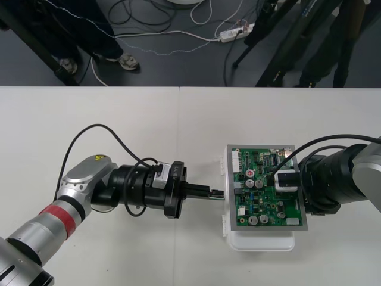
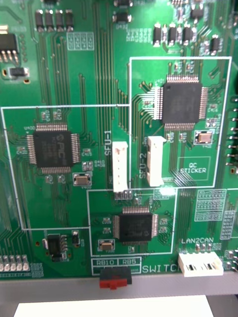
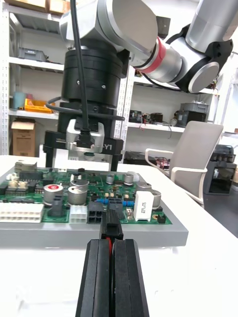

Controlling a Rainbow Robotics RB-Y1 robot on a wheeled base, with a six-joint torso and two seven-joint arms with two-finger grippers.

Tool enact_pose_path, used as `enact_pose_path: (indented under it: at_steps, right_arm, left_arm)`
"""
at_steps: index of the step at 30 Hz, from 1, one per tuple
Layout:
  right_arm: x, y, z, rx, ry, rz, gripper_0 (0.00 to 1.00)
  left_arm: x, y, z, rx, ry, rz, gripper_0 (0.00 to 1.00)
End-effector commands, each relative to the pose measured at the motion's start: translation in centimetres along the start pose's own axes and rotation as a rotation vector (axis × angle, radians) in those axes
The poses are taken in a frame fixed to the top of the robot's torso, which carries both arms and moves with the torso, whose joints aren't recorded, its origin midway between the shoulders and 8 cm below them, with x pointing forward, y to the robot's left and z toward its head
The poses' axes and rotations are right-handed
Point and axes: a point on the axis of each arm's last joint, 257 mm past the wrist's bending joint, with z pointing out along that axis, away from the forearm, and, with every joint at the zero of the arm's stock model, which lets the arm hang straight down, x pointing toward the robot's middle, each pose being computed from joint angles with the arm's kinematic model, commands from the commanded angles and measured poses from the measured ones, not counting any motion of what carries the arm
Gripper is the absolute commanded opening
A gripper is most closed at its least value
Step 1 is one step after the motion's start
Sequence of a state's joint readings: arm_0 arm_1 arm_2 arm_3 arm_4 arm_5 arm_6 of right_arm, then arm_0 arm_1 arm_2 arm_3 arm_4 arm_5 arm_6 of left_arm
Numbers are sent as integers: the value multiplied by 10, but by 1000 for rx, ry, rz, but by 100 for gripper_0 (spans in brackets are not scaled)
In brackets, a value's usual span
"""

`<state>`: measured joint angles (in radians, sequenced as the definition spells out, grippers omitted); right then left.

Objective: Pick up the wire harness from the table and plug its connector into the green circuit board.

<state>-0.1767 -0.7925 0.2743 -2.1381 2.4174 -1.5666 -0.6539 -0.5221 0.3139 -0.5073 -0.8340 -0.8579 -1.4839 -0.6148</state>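
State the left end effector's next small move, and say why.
Probably ease the left end effector slightly toward the green circuit board: its fingers are shut on the harness's black plug, which sits at the board's edge facing a black connector, seemingly not yet seated.

Circuit board point(image 2: 99, 74) glossy green; left fingers point(image 3: 126, 277) matt black, seemingly plastic; table point(image 1: 119, 107) smooth matt.

Plain light table point(image 1: 119, 125); beyond its far edge, dark floor point(image 1: 190, 68) with loose cables point(image 1: 178, 34)
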Motion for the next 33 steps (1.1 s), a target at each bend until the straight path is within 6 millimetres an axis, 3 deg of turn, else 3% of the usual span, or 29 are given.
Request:
enact_pose_path:
  at_steps: [1,33]
  right_arm:
    - [-20,-4,-4,3,-39,-26,100]
    - [-21,-5,-5,7,-43,-148,100]
  left_arm:
    - [-6,18,24,-12,10,19,0]
    - [-5,17,40,-4,9,-11,0]
